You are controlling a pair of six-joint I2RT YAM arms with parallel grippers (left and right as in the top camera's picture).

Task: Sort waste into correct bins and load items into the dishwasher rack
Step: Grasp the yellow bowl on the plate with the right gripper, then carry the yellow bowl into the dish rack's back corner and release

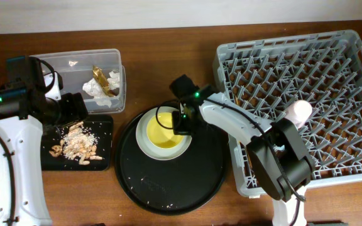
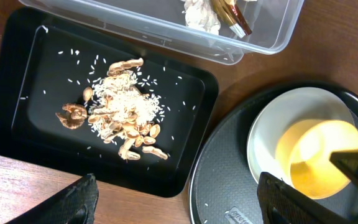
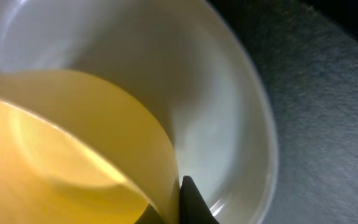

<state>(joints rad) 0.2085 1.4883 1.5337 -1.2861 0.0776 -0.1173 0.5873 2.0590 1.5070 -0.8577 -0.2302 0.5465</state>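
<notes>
Rack (image 1: 294,75) stands at the right. Beside it, on the round tray (image 1: 168,182), we see the plate (image 1: 142,135) with the bowl (image 1: 159,135) in it. Right gripper (image 1: 181,125) meets the bowl's wall; whether it grips, we cannot tell. Left gripper (image 2: 179,205) has its fingers wide apart.

overhead: straight down, far | left wrist: down, nearer | right wrist: close-up | shared: yellow bowl (image 1: 163,134)

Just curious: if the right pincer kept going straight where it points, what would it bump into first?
Probably the bowl, its wall just ahead of the pincer; the plate lies beneath. Depth is unclear.
</notes>
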